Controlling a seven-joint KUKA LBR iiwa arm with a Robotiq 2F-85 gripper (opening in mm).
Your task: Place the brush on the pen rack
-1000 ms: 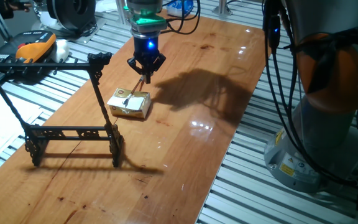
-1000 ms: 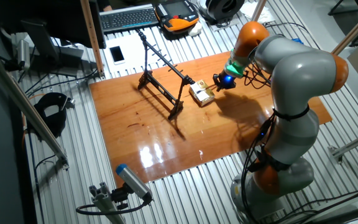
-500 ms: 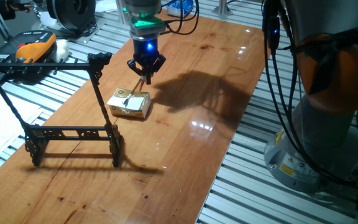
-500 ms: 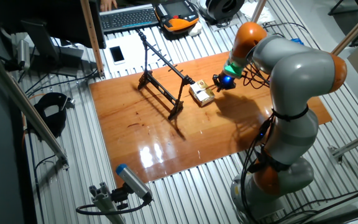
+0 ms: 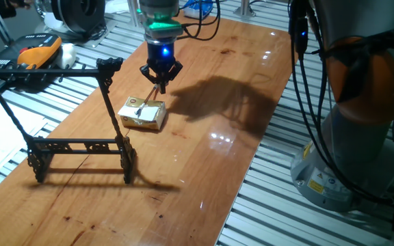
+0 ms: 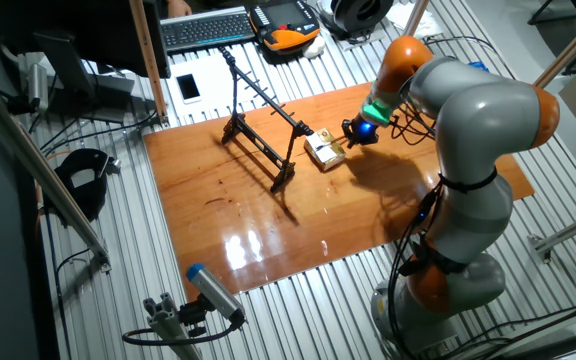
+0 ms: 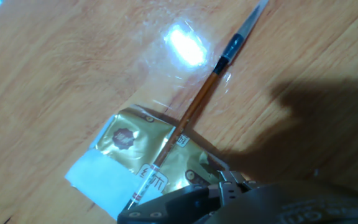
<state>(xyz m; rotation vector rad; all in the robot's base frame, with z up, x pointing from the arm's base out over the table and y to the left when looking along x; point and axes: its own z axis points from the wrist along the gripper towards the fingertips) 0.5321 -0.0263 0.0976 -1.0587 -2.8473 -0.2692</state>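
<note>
Nothing I see has shifted since before: my gripper [image 5: 160, 80] stays clamped on the brush [image 7: 199, 106] above the block [image 5: 143, 113]; its fingers are barely visible in the hand view.

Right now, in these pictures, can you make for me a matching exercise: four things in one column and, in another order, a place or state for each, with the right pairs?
Things:
1. brush
2. pen rack
3. yellowish block
4. tool

Places or states:
A. stands upright near one end of the table, nothing hanging on it
B. lies flat on the wood, between rack and tool
C. thin stick, held at its upper end, dark tip over the block
D. hangs above the block, shut on a handle

Pairs: 1-C, 2-A, 3-B, 4-D
</note>
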